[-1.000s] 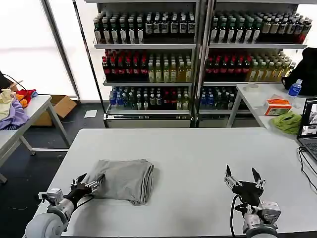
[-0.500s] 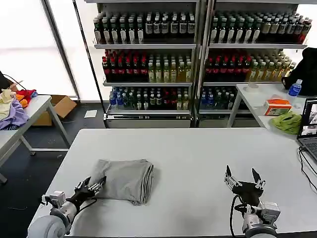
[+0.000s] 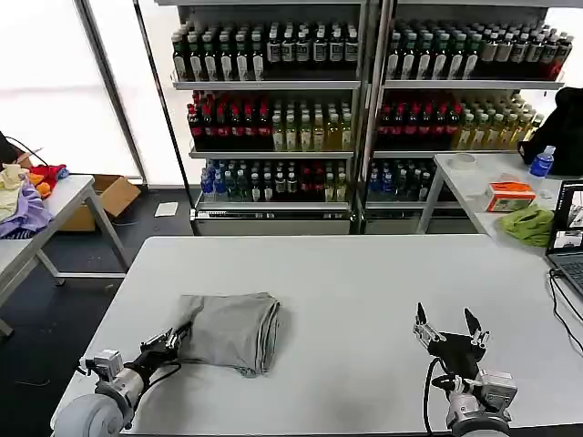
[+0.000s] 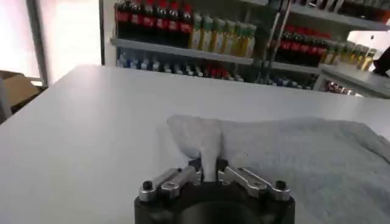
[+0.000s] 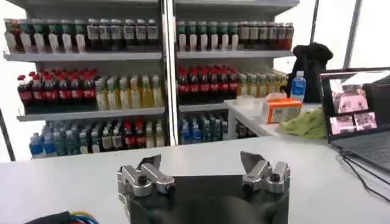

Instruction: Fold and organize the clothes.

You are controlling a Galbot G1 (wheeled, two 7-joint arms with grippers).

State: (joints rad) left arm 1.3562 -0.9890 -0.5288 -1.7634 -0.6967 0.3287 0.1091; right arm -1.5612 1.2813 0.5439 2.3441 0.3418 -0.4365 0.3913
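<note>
The folded grey shirt (image 3: 231,331) lies on the near left of the white table (image 3: 364,273), apparently being dragged by its left edge to tidy it. The left gripper (image 3: 169,343) is pinched tight on that edge; the right gripper (image 3: 447,330) hovers spread wide, holding nothing

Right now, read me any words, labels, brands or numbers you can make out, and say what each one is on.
No text can be read.
Bottle labels on the shelves: too small.
Orange box on the side table: print blurred.
Laptop screen: pictures, no legible words.
Folded grey shirt, pinched by the left gripper: no print showing.
</note>
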